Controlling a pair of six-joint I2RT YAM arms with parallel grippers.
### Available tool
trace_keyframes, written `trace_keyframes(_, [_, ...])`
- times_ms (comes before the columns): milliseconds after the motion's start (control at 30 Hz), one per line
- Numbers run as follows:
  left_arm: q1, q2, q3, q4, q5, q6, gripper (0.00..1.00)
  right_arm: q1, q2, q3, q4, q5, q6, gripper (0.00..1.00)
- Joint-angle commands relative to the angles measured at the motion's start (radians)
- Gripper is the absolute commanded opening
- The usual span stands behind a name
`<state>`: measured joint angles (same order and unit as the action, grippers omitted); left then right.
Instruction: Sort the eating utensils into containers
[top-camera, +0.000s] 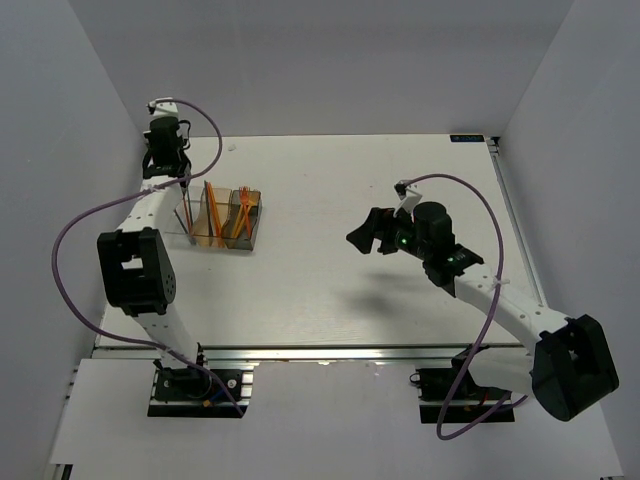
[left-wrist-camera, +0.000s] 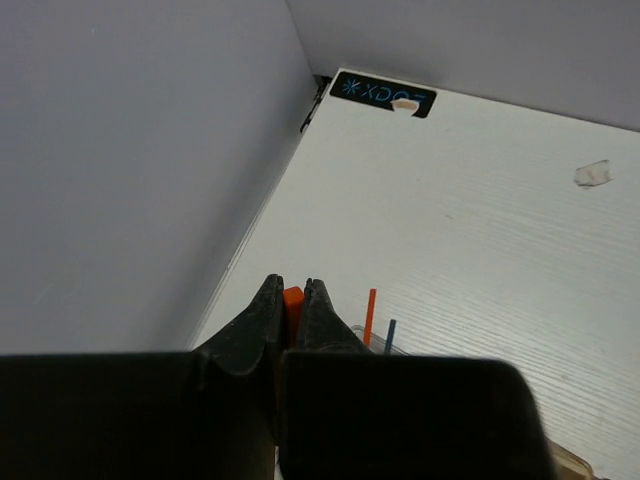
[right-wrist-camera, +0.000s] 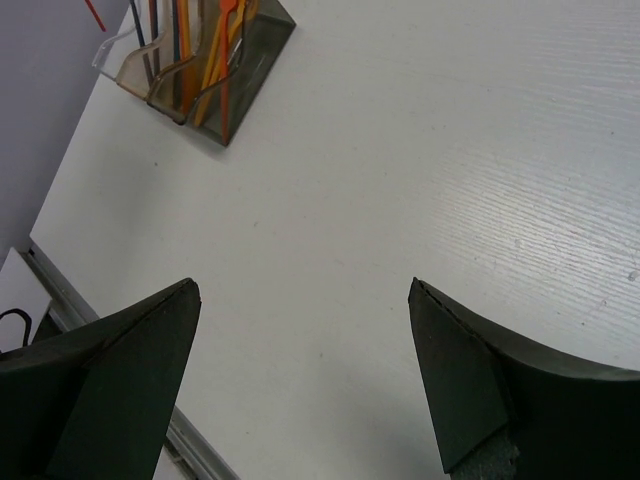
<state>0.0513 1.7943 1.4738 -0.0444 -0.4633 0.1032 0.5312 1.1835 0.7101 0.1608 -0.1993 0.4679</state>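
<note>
left jaws: pinched narrow on an orange utensil (left-wrist-camera: 293, 298), just above the left end of the containers (top-camera: 250, 232).
utensil axis: upright, hanging toward the clear bin (right-wrist-camera: 108, 55).
right jaws: wide, empty, well apart over the tabletop (right-wrist-camera: 420, 150).
nearer arm: left.
coming move: probably a straight drop.

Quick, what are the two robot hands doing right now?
Left gripper: closed on a thin orange plastic utensil.
Right gripper: open, holding nothing.
</note>
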Motion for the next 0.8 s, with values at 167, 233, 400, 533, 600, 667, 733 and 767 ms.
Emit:
trace_keyframes(167, [0.076,0.008,-0.069,0.13,0.063,-0.079,0.0,0.003,-0.041,0.002,0.062,-0.022,-0.014,0.89])
trace_keyframes(233, [0.087,0.022,-0.076,0.135,0.087,-0.092,0.0,0.003,-0.035,0.002,0.066,-0.017,-0.012,0.89])
trace_keyframes(400, [0.096,0.036,-0.113,0.164,0.113,-0.127,0.0,0.003,-0.016,0.003,0.071,-0.009,-0.011,0.89])
trace_keyframes(533, [0.098,0.048,-0.154,0.172,0.137,-0.169,0.01,0.003,-0.005,0.002,0.078,0.001,-0.006,0.89])
trace_keyframes(600, [0.101,0.045,-0.168,0.173,0.137,-0.195,0.02,0.004,-0.005,0.0,0.077,0.004,-0.003,0.89])
trace_keyframes(667, [0.101,0.042,-0.184,0.172,0.135,-0.2,0.1,0.004,-0.007,0.002,0.072,0.008,-0.003,0.89])
trace_keyframes(733, [0.101,0.036,-0.194,0.163,0.124,-0.209,0.32,0.004,-0.016,0.002,0.063,0.015,-0.003,0.89])
trace_keyframes(767, [0.099,0.031,-0.198,0.16,0.117,-0.212,0.4,0.004,-0.019,0.003,0.06,0.017,-0.005,0.89])
